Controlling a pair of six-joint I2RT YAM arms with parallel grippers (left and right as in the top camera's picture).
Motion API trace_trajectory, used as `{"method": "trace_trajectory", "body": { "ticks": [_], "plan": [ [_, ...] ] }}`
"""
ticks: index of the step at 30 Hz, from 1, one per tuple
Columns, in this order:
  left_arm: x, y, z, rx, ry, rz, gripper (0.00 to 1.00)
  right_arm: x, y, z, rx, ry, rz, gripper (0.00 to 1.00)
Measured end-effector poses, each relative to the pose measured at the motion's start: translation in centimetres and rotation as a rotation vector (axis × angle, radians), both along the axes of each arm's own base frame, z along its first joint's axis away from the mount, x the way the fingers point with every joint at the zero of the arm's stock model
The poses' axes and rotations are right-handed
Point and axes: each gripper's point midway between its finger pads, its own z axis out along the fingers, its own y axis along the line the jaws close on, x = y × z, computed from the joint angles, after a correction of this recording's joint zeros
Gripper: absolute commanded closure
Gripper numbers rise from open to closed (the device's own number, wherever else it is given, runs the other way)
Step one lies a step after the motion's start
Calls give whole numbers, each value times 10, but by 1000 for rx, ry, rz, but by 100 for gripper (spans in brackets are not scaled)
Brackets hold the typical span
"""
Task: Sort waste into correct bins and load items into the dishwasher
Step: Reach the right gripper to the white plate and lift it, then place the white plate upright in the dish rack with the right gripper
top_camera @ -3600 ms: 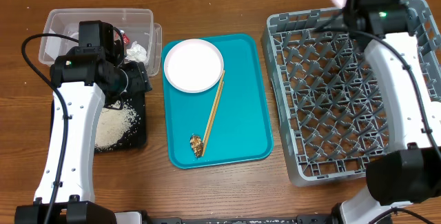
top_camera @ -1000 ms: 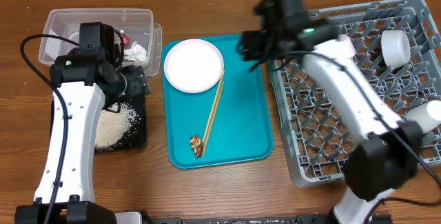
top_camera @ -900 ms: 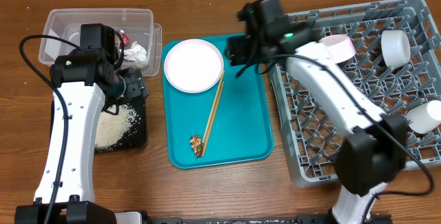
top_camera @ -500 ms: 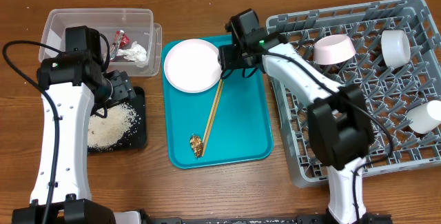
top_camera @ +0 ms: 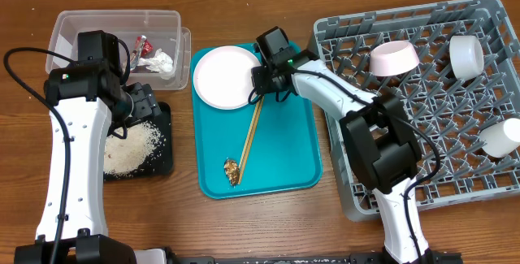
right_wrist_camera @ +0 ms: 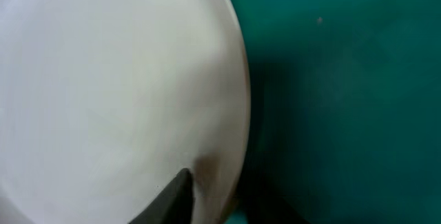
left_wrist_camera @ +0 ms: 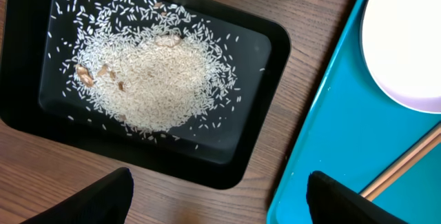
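Note:
The round white plate (top_camera: pixel 223 77) lies at the far end of the teal tray (top_camera: pixel 288 150). My right gripper (top_camera: pixel 258 81) is at the plate's right rim. In the right wrist view one finger lies on the plate (right_wrist_camera: pixel 103 93) and the jaws (right_wrist_camera: pixel 217 189) are closing on its rim. The chopsticks (top_camera: pixel 252 130) and the brown food scrap (top_camera: pixel 231 169) lie on the teal tray. My left gripper (left_wrist_camera: pixel 224 203) is open and empty above the black tray (left_wrist_camera: pixel 269 41), which holds rice (left_wrist_camera: pixel 151 79). The clear tub (top_camera: pixel 77 28) holds the red-and-white wrapper (top_camera: pixel 143 46) and the tissue (top_camera: pixel 162 61).
The grey dish rack (top_camera: pixel 422 134) stands at the right with a pinkish bowl (top_camera: pixel 394 57), a white cup (top_camera: pixel 467 53) and another pale item (top_camera: pixel 497 138) in it. The black tray (top_camera: pixel 162 130) lies between the tub and the table's near edge.
My right arm has swung left from the rack to the plate's rim, leaving the bowl in the rack. My left arm has shifted a little to the left.

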Motion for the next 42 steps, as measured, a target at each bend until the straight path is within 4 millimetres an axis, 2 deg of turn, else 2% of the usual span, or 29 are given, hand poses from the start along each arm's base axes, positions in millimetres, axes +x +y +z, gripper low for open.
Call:
{"method": "trace_trajectory", "body": {
  "ticks": [3,6,12,16,20,25,29,30,32,34,37,42],
  "plan": [
    [0,0,0,-1,-1,0,17,3,-3,2,-6,-3,-12,96],
    [0,-1,0,-3,-1,-1,17,9,-5,12,-8,-8,-22,96],
    [1,-2,0,-13,-4,-3,18,34,-16,54,-30,-69,-72,96],
    [1,-3,0,-15,-4,-4,17,47,-38,86,-80,-102,-124,96],
    [1,-3,0,-14,-5,-4,17,57,-82,130,-177,-172,-213,96],
    [4,-2,1,-13,-17,-4,17,60,-159,209,-340,-336,-353,96],
    [6,-2,1,-13,-24,-4,17,46,-227,273,-543,-467,-537,96],
    [6,-2,1,-14,-25,-4,16,43,-236,281,-581,-482,-566,96],
    [7,-2,1,-15,-28,-5,17,29,-267,305,-736,-534,-689,96],
    [7,-2,2,-14,-31,-4,16,22,-280,312,-816,-554,-750,96],
    [8,-2,2,-14,-34,-4,16,14,-290,305,-893,-551,-800,96],
    [8,-2,2,-14,-33,-5,16,3,-299,265,-983,-497,-815,96]
  ]
}}
